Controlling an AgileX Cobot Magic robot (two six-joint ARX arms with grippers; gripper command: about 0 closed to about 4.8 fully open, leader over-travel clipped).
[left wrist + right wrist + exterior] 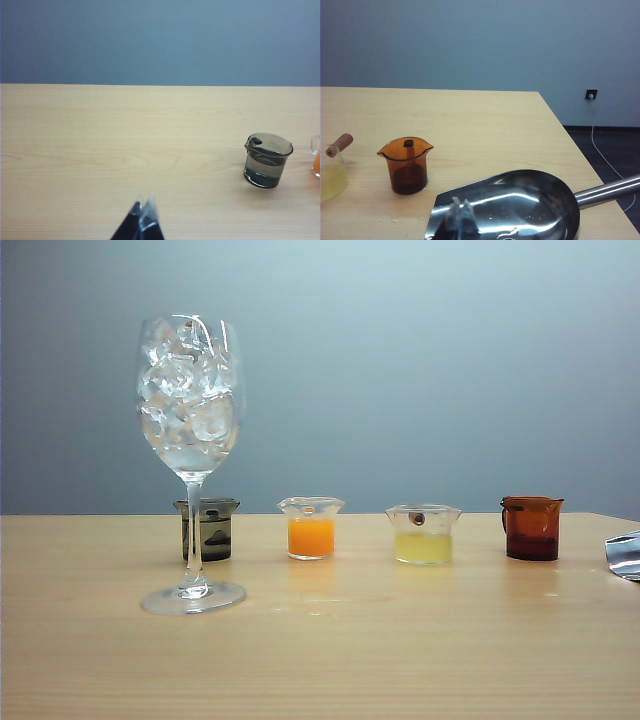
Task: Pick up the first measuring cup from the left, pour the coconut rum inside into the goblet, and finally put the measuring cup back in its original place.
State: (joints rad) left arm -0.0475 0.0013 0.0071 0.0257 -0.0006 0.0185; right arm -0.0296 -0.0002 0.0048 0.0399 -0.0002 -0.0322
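Exterior view: wooden table, grey-blue wall behind. Landmark is the goblet, tall, clear, stemmed, round foot, bowl packed with ice cubes. No brand, label or legible writing on any vessel; any graduation marks are too faint to read.

First measuring cup: small, smoky-grey tinted glass, flared rim, standing upright just behind the goblet's stem, which crosses in front of it. Far shorter than the goblet. In the left wrist view the same cup shows a pouring lip and holds clear, colourless liquid, the coconut rum, filling most of it.

To the right of the goblet, in a row level with the grey cup: clear cup of orange liquid, then clear cup of pale yellow liquid, then amber-brown handled cup, furthest from the goblet. Beyond that, a steel scoop at the table's edge.

Left gripper: dark fingertips pressed together, nothing between them, well above bare table, well apart from the grey cup.

Right gripper: tips seen over the bowl of the steel scoop, near the amber cup; the jaws are together.
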